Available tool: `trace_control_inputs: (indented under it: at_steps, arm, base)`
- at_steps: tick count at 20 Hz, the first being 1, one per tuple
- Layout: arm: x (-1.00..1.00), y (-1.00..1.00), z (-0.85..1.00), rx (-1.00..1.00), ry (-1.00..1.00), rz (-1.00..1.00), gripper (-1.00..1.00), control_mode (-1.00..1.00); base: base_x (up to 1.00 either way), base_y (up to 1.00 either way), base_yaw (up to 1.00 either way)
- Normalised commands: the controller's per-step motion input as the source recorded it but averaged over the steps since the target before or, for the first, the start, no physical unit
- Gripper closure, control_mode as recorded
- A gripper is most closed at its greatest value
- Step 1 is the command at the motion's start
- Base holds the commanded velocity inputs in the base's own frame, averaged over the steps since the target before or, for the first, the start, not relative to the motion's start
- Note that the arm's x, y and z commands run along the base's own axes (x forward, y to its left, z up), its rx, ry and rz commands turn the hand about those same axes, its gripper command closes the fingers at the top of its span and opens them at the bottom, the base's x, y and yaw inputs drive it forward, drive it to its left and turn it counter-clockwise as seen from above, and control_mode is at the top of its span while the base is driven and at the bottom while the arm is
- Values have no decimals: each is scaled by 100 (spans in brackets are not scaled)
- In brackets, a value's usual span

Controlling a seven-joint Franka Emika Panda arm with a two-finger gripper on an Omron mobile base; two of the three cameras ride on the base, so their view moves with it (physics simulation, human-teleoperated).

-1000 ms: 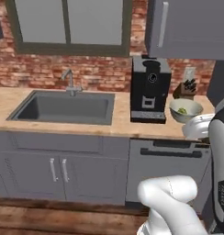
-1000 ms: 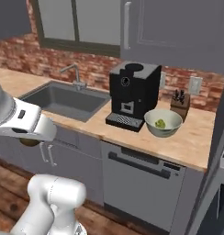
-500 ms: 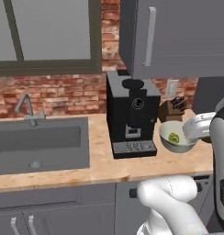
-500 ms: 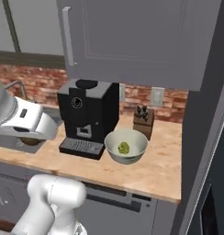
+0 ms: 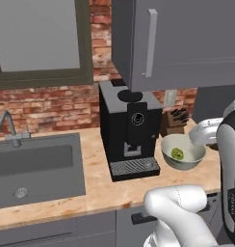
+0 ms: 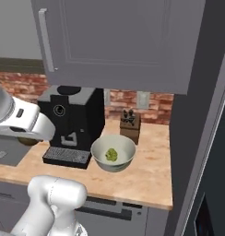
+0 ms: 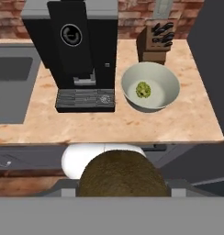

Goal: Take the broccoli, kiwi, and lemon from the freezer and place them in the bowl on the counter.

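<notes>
Jaws clamp the kiwi [image 7: 123,173] at six o'clock in your hand view; its long axis runs nine to three, and the fingertips show at its left and right sides; you see the bowl [image 7: 150,86] on the table [image 7: 132,124] at about one o'clock from the kiwi; the broccoli [image 7: 142,89] sits inside it near the middle, stem direction too small to tell; a black coffee machine [image 7: 81,50] stands just beside the bowl at nine o'clock; a knife block [image 7: 156,41] stands at twelve.
</notes>
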Motion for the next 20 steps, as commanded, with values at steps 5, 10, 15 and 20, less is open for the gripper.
trace_control_inputs:
  at_steps: [5,10,15,20]
  arm:
    - [0,0,0,0,0,0,100,100]
    - [0,0,0,0,0,0,100,100]
    - [0,0,0,0,0,0,100,100]
    - [0,0,0,0,0,0,100,100]
  base:
    - [0,-71,-10]
    - [0,-59,-20]
    - [0,-12,-24]
    - [27,-4,-1]
